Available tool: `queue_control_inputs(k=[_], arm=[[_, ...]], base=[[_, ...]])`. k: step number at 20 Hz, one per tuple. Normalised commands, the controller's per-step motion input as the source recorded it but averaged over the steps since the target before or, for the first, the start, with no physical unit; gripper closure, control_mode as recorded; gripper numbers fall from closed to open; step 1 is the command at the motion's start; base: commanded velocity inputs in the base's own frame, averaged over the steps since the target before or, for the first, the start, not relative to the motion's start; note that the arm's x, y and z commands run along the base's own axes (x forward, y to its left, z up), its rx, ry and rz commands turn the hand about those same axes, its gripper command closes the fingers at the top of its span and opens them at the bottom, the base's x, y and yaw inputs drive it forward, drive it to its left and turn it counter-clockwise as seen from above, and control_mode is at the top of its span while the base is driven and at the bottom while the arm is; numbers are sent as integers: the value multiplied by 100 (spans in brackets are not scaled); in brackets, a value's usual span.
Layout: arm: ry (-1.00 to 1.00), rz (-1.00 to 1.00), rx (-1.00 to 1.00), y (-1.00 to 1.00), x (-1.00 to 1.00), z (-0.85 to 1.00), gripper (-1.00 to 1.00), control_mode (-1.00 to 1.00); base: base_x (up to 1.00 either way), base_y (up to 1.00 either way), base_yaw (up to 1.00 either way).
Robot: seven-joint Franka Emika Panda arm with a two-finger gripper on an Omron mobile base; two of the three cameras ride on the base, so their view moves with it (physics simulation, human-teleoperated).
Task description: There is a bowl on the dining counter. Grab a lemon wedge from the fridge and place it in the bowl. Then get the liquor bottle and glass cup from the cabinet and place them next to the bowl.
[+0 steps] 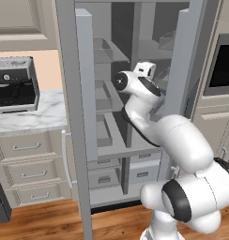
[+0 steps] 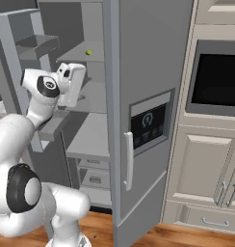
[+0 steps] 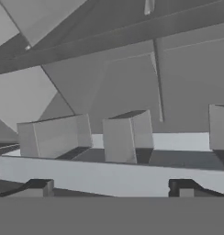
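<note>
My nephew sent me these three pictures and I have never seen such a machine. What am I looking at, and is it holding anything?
It is a white robot arm on a base that can drive, in a computer-drawn kitchen. Two pictures come from cameras behind it, left and right; the third looks along its gripper. The arm reaches into an open grey fridge. A tiny yellow-green lemon wedge lies on an upper shelf. The gripper's fingers stand wide apart with nothing between them, so it holds nothing.

Tiny yellow-green lemon wedge (image 2: 89, 52) lies on an upper shelf of the open fridge (image 2: 138, 72).
</note>
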Motion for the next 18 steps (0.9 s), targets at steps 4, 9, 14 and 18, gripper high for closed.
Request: queue_control_inputs(k=[4,9,14,18], arm=[[0,-12,0,-37,49,0,-100,-100],[0,-11,0,-49,33,0,-100,-100],[0,-11,0,-54,21,0,-100,-100],[0,-13,0,-63,5,0,-100,-100]], base=[[0,0,0],[0,0,0],[0,0,0],[0,0,0]])
